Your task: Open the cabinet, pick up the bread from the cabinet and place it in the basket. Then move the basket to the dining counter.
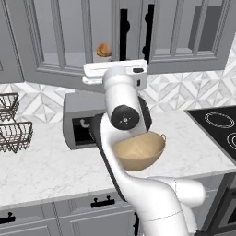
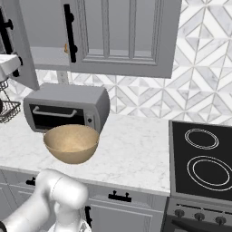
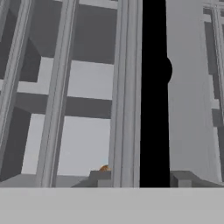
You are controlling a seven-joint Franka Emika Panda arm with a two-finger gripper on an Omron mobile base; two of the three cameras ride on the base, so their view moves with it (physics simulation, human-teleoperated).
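I see the grey cabinet (image 1: 69, 41) with glass-panel doors and black bar handles above the worktop, one door standing ajar, the small golden-brown bread (image 1: 103, 50) lying on its grey shelf inside, and the round tan basket (image 2: 71, 143) sitting upright on the marble worktop below.

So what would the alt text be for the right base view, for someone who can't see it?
A tan woven basket sits on a marble worktop in front of a grey toaster oven, with a black stovetop to the right. Above hangs a grey wall cabinet with black bar handles, a bit of bread peeking past one handle.
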